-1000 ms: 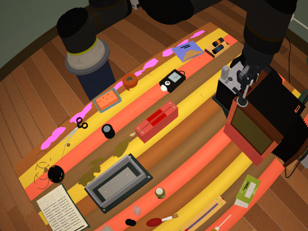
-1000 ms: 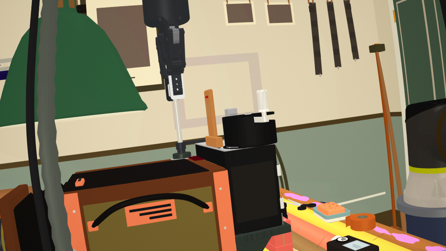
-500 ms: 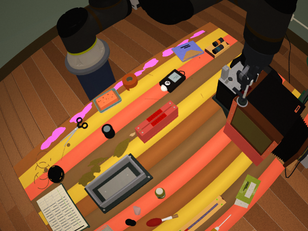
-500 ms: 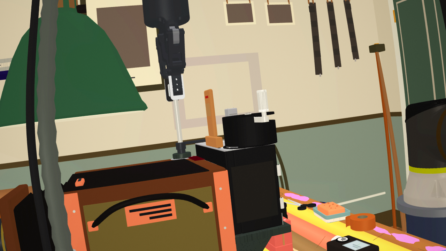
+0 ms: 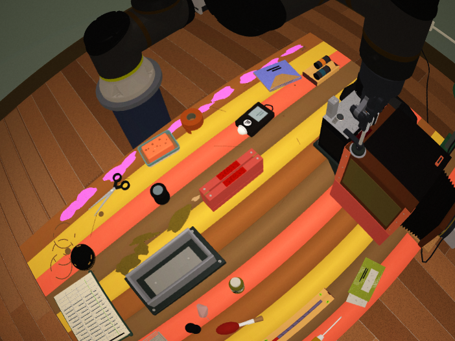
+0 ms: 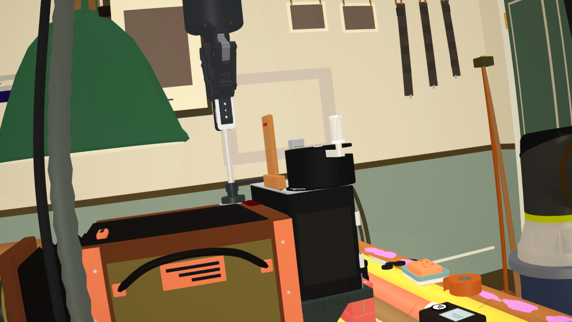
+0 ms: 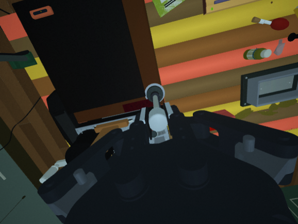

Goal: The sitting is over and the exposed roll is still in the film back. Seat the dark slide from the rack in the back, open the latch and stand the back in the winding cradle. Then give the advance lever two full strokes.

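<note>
At the right end of the striped bench the black film back (image 5: 336,128) (image 6: 326,240) stands upright against the brown-and-orange camera case (image 5: 374,191) (image 6: 188,264). On its top sit an orange latch tab (image 6: 270,152), a black round housing (image 6: 320,166) and a white knob (image 6: 337,134). The advance lever (image 5: 361,137) (image 6: 228,158) (image 7: 156,113), a thin grey rod rising from a dark round base, is gripped at its upper end by my gripper (image 5: 367,117) (image 6: 224,114) (image 7: 157,121), which has closed on it from above. The red slotted rack (image 5: 232,178) sits mid-bench.
The camera case's top lies directly under the lever's base, with black bellows (image 5: 429,205) to its right. A grey tray (image 5: 174,270) lies on the near side of the bench, with a light meter (image 5: 255,118), tape roll (image 5: 191,119) and notebook (image 5: 277,74) beyond.
</note>
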Available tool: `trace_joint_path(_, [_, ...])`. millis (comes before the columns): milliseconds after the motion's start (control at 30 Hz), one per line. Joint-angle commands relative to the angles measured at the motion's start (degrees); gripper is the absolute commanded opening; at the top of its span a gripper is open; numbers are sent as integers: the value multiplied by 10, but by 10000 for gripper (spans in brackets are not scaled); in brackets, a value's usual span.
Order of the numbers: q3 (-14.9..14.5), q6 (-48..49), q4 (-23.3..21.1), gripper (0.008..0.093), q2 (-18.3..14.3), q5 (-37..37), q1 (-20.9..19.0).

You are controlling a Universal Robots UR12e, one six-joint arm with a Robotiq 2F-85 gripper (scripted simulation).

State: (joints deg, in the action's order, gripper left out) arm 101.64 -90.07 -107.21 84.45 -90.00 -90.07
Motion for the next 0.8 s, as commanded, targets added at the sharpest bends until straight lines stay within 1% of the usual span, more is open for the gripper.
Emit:
trace_joint_path(0, [0,0,0,200,0,0,0])
trace_joint_path(200, [0,0,0,80,0,0,0])
trace_joint_path(500, [0,8,0,80,0,0,0])
trace_joint_path(767, [0,48,0,80,0,0,0])
